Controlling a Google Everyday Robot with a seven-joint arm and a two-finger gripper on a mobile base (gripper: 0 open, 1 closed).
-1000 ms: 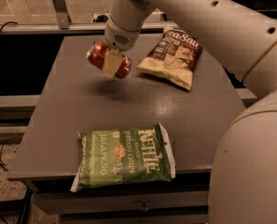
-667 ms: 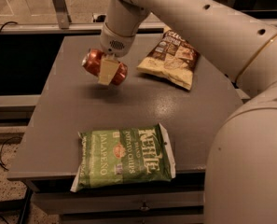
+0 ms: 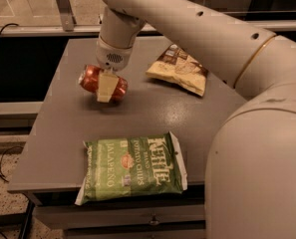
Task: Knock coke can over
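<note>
The coke can (image 3: pixel 90 78) is red and lies on its side, its middle between the fingers of my gripper (image 3: pixel 104 89), over the left part of the grey table (image 3: pixel 58 133). The gripper comes down at a slant from the cream arm, and one cream finger (image 3: pixel 105 86) crosses the front of the can. The fingers are opening around the can. The can's underside is at or just above the tabletop, with a small shadow under it; I cannot tell if it touches.
A green Kettle jalapeño chip bag (image 3: pixel 132 169) lies flat at the table's front edge. A brown and cream chip bag (image 3: pixel 180 73) lies at the back right. My arm's bulky body (image 3: pixel 257 158) covers the table's right side. Cables trail on the floor at left.
The gripper has moved left, toward the front and down to the tabletop with the can in it. The can has turned closer to horizontal. Both chip bags have stayed put.
</note>
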